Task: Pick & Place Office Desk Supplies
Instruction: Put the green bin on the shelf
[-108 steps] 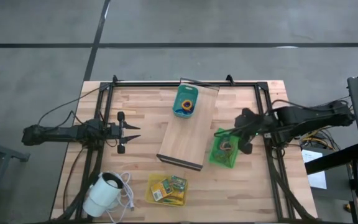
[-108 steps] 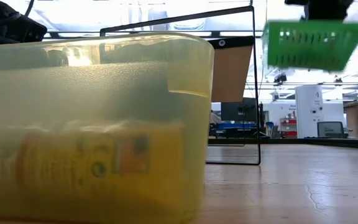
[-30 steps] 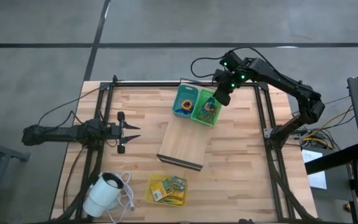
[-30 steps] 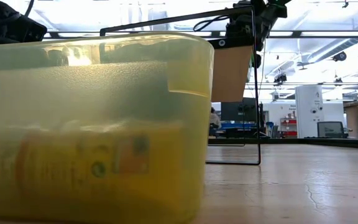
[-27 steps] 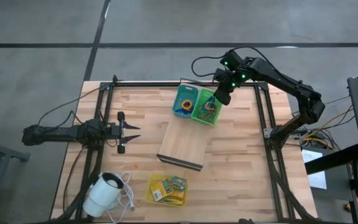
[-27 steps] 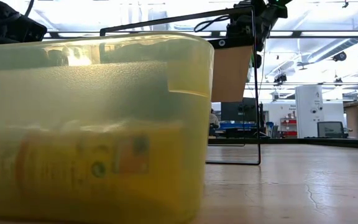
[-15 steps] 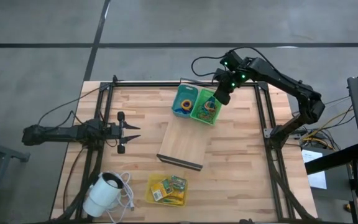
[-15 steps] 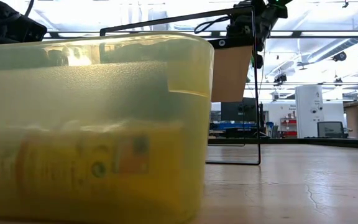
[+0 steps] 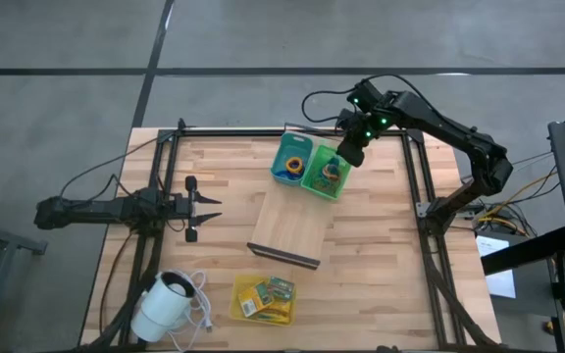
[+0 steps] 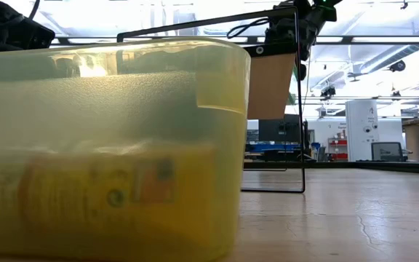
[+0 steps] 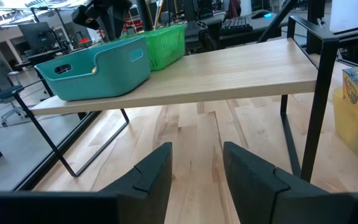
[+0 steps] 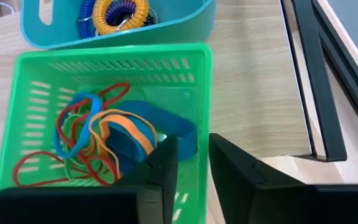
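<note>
Yellow bin [image 10: 108, 145] blurred, its contents indistinct

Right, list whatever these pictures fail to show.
- Low view: the yellow bin fills the left half of the frame and hides most of the table; its contents are only a blur.
- High view: the right gripper covers part of the green basket; the rubber bands are too small.
- Left wrist view: yellow bin cut off by the edge.

Robotics lab/workshop: concrete floor [image 9: 67, 39], wood counter [image 9: 224, 167] in a metal frame, monitors and equipment racks [image 10: 362, 131] behind.
</note>
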{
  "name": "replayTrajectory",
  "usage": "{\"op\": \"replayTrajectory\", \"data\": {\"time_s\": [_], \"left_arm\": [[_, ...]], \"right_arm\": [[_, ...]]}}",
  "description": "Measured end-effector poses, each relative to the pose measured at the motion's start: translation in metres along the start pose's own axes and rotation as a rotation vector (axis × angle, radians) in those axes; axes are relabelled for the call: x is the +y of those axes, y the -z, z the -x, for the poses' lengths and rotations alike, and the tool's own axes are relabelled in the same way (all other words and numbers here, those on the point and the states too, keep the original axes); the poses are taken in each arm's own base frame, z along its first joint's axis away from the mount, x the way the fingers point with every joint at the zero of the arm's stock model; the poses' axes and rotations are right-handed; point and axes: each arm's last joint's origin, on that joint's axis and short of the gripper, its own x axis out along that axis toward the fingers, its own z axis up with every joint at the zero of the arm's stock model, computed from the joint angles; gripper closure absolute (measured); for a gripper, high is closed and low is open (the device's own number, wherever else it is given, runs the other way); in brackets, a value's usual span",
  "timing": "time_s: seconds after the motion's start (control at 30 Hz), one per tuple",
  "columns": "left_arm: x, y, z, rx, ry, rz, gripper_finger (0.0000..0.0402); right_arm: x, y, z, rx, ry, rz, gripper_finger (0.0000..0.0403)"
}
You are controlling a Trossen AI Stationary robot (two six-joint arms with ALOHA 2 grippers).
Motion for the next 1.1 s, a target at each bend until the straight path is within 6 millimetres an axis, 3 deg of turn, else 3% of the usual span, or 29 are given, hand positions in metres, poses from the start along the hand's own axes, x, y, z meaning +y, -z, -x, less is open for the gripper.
{"op": "replayTrajectory", "data": {"time_s": [0.2, 0.4, 0.77, 0.93, 1.1], "left_arm": [[0.0, 0.0, 0.0, 0.0, 0.0, 0.0, 0.0257], [0.0, 0.0, 0.0, 0.0, 0.0, 0.0, 0.0257], [0.0, 0.0, 0.0, 0.0, -0.001, 0.0, 0.0257], [0.0, 0.0, 0.0, 0.0, -0.001, 0.0, 0.0257], [0.0, 0.0, 0.0, 0.0, -0.001, 0.0, 0.0257]], "right_arm": [[0.001, 0.002, 0.003, 0.006, -0.001, 0.0, 0.0297], [0.009, 0.006, 0.021, -0.032, 0.005, 0.017, 0.0308], [0.058, 0.026, 0.059, -0.198, -0.076, 0.173, 0.033], [0.081, 0.042, 0.057, -0.314, -0.126, 0.312, 0.033], [0.09, 0.07, 0.044, -0.395, -0.175, 0.374, 0.033]]}}
